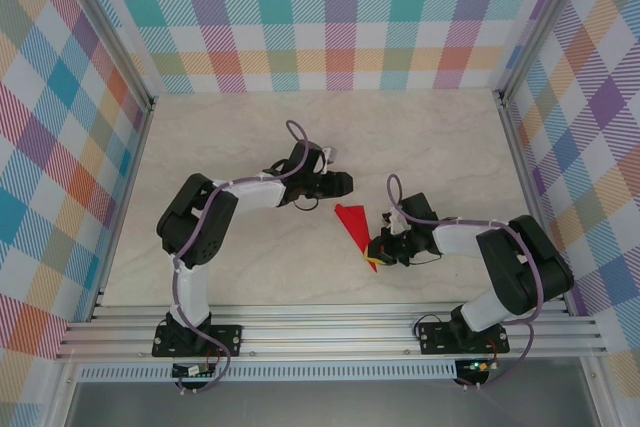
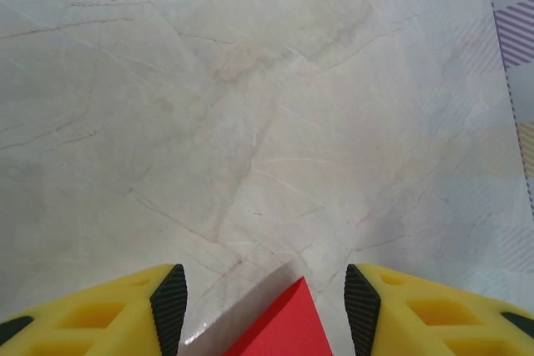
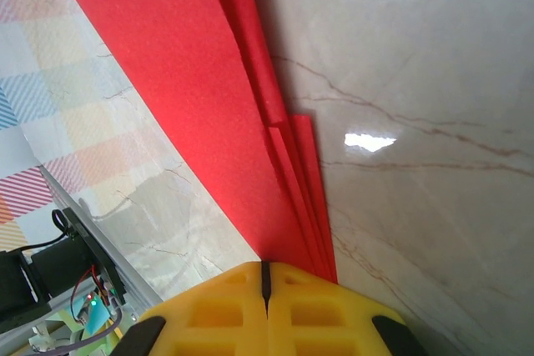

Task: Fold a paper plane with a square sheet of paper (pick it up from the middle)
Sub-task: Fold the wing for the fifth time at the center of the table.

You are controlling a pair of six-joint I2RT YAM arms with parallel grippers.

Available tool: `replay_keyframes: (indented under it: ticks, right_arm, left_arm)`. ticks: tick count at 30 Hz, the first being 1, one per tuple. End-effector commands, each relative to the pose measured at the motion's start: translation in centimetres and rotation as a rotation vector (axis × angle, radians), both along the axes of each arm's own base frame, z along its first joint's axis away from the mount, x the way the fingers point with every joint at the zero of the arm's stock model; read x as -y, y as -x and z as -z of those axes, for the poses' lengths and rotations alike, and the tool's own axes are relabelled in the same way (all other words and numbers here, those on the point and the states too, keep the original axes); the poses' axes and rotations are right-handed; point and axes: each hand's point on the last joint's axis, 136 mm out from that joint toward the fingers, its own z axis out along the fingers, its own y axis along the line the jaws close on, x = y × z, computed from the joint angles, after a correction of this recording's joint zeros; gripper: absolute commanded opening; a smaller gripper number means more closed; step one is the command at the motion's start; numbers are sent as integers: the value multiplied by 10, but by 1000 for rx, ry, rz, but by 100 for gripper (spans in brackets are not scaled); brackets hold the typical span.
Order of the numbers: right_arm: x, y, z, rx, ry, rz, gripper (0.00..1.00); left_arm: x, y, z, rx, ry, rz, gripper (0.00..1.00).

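Right claw (image 3: 265, 277): yellow fingers pressed together, clamped on one end of the paper plane (image 3: 183, 97). Red folded layers fan out from the grip over the pale marbled tabletop (image 3: 434, 81).

Left claw (image 2: 265, 306): fingers apart, a red corner of the plane between them, touching neither pad.

Plane sits mid-tabletop, between both claws.

The desk (image 1: 250, 277): pale, marble-patterned, glossy, faintly veined. Red paper plane (image 1: 352, 222) near its middle; whether it rests on the surface cannot be told.

Red paper plane (image 1: 353, 225), narrow, pointed, layered folds
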Motion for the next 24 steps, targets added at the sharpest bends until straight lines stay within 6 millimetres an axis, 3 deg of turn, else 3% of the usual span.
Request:
replay_keyframes:
  ticks: [1,5,11,16,24]
  right_arm:
    - [18,30,24,-136,109,-22,1]
    - [15,26,20,-119,96,-48,1]
    - [11,23,16,-100,74,-75,1]
    - [10,21,16,-100,73,-78,0]
    - [11,21,18,-103,84,-73,1]
  left_arm:
    - [0,7,-51,56,58,19,56]
    - [-3,36,-64,59,82,19,56]
    - [-8,78,-59,59,55,-7,55]
    - [-12,98,-48,42,51,-46,55]
    - [8,114,-27,2,25,-45,52]
